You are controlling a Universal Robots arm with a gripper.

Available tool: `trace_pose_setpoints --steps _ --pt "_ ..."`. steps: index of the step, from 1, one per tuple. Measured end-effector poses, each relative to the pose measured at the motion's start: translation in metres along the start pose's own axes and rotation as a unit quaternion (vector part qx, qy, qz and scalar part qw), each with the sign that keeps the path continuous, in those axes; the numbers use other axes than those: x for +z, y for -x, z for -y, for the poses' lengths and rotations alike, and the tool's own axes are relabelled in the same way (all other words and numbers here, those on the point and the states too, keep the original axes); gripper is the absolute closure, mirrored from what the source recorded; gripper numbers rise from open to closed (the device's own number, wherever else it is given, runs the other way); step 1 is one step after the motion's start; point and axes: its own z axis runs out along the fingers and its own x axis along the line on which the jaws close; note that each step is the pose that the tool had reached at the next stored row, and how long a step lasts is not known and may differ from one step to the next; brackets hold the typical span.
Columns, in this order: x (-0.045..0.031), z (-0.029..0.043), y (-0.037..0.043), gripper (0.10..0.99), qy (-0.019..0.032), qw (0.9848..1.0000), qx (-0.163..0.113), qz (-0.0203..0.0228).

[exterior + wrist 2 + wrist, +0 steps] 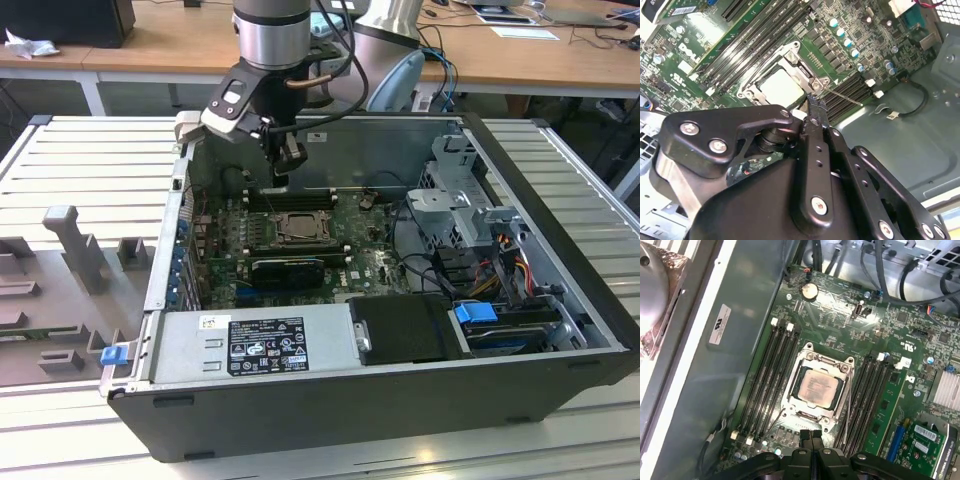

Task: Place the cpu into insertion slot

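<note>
Gripper (811, 434), narrow and empty, near the cpu (815, 387) flat inside the insertion slot (827, 361).

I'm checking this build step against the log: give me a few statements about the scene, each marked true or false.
1. The cpu lies inside the insertion slot. True.
2. The end effector grips the cpu. False: it is shut on nothing; the chip sits in the slot.
3. Long memory slots flank the insertion slot on both sides. True.
4. The computer case is closed up. False: its side is open, baring the motherboard.
</note>
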Motion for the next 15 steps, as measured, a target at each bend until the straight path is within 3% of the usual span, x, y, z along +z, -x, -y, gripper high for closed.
trace_pose_setpoints --steps 15 --pt "0.0000 0.0000 0.0000 0.980 -0.0008 0.9996 -0.027 -0.0015"
